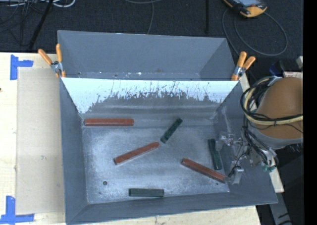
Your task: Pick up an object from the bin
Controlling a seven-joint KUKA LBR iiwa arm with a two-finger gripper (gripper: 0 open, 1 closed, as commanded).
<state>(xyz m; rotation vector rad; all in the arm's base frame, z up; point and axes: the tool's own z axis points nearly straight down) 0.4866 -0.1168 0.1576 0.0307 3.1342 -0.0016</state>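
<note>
Gripper (pixel 233 159) sits low against the right wall of the bin (pixel 148 65), and I cannot tell whether it is spread or closed; nothing is seen clamped in it. Just to its left lies a short dark green bar (pixel 214 153), running near to far. The right end of a reddish-brown bar (pixel 202 168) lies close by its near side. Both look like stiff, light, flat sticks, probably smooth, so a hold across the narrow width near the middle should suit best. From the right, the arm (pixel 280 105) leans in over the rim, wrist pointing down and leftward. More bars lie further left.
</note>
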